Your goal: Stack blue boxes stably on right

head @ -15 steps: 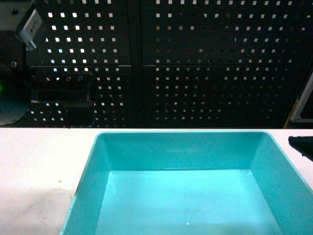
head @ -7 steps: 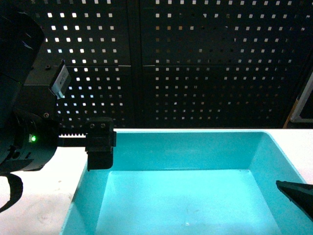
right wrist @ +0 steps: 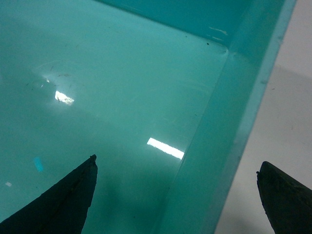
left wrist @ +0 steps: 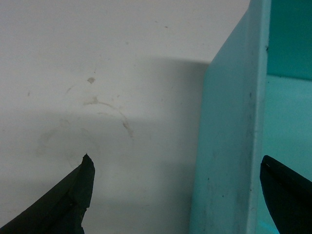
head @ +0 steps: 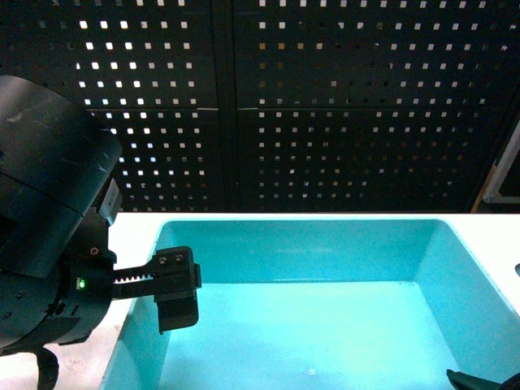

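Straddling the two long walls of the blue box [head: 325, 309], both tools are set up for a two-sided lift, which suits a tub too wide for one tool alone. The box sits on the white desk [head: 65, 325], near its front edge and roughly central, its open mouth up and nothing inside.

The left tool [left wrist: 175, 195] is spread wide: in the left wrist view one finger hangs over the bare desk and the other over the inside of the box, with the left wall standing between them. That placement lets the jaws pinch the wall from both faces once they drop and shut. In the head view its black finger block sits just at the left rim.

The right tool [right wrist: 175, 195] mirrors this on the other side: released, one finger over the box floor, the other over the desk beyond the right wall. Neither tool appears to be touching plastic, though the wrist views are too close to be sure how high the fingertips hang above the rim.

Judging from this, the grasp is not yet made. No second box shows in any view, so where the stack will stand on the right cannot be told.
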{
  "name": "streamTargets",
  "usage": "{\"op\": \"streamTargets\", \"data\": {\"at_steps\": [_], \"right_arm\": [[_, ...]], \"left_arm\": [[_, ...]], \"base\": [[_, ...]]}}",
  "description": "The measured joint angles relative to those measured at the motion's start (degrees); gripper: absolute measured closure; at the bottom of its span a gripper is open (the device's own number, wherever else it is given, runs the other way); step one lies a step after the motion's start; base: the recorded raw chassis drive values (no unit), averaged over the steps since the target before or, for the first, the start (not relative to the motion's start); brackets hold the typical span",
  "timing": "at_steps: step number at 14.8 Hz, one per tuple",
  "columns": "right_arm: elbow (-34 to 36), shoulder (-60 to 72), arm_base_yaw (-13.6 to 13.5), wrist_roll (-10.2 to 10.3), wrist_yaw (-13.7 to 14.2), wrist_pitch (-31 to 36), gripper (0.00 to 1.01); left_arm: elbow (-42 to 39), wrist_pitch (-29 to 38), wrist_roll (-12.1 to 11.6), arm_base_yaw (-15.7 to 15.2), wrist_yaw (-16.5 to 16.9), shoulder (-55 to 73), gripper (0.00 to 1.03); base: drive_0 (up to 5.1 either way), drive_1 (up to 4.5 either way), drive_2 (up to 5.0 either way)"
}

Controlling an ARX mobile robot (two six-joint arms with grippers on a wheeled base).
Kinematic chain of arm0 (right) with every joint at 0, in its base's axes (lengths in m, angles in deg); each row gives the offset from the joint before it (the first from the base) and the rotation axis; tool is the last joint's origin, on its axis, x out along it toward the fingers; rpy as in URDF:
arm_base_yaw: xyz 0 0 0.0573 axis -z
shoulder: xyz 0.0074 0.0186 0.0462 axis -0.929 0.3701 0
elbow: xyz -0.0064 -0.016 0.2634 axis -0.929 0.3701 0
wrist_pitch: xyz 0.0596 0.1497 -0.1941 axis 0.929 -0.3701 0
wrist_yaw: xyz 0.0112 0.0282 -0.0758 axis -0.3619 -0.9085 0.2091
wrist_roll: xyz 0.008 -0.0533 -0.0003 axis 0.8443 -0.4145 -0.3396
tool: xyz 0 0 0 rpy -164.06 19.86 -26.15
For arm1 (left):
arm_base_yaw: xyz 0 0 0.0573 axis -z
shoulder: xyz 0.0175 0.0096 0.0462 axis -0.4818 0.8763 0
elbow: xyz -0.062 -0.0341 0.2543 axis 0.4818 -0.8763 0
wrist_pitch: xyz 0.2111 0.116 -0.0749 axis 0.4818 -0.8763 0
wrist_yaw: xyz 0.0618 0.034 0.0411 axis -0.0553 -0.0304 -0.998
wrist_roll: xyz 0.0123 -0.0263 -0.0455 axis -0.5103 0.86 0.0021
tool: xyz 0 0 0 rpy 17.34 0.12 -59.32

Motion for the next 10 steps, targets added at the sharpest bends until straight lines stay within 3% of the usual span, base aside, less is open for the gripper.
{"op": "streamTargets", "data": {"at_steps": [4, 6, 10], "right_arm": [[0.3, 1.3, -0.1, 0.0, 0.2, 2.3, 0.03], [0.5, 2.3, 0.2, 0.0, -0.1, 4.0, 0.03], [0.7, 2.5, 0.4, 0.1, -0.3, 4.7, 0.23]], "left_arm": [[0.7, -1.3, 2.4, 0.7, 0.5, 1.0, 0.05], [2.1, -1.2, 3.0, 2.0, -1.2, 1.9, 0.05], [2.6, -2.4, 3.0, 2.6, -2.2, 2.3, 0.05]], "base": [[0.0, 0.00, 0.0], [0.0, 0.00, 0.0], [0.0, 0.00, 0.0]]}}
